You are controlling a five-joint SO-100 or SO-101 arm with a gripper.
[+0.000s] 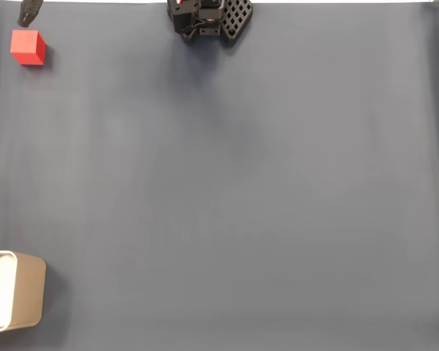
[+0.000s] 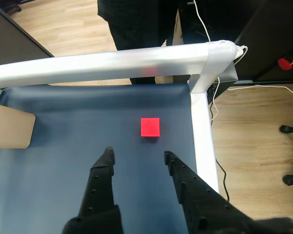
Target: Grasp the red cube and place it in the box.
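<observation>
In the wrist view the pincer [image 2: 137,157] hangs spread above the table [image 2: 63,136], the red cube [image 2: 150,127] just beyond its tips; push forward, centre the cube between the fingers, then close squarely on opposite faces

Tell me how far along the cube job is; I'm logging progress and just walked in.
Nothing looks finished yet. The red cube sits on the blue mat, far from the box in the fixed view. In hand: the gripper is open in the wrist view, fingers apart, pointed at the cube but short of it. Left: closing on the cube, carrying it and dropping it in the box.
</observation>
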